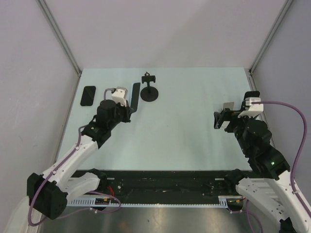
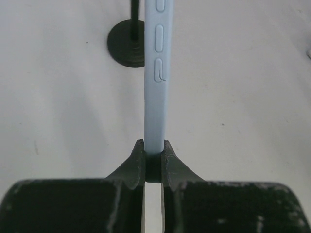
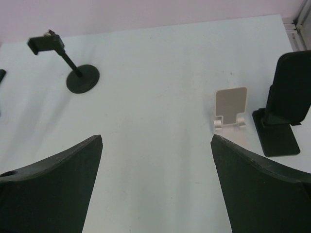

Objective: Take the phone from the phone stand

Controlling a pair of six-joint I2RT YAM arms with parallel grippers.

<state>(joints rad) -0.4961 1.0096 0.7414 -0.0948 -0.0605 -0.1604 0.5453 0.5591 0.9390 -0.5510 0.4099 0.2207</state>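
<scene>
Over the pale table, the right gripper is hanging with its 2 fingers spread wide around nothing, while the left gripper is clamping the blue-edged phone by 1 end, holding it on edge just beside the round-based phone stand.

The phone is seen cased in smooth, matt pale-blue plastic or rubber. The phone stand is finished in matt black. The black jaws of the left gripper are scuffed with pale flecks. The table is surfaced matt and smooth, and faintly marked.
</scene>
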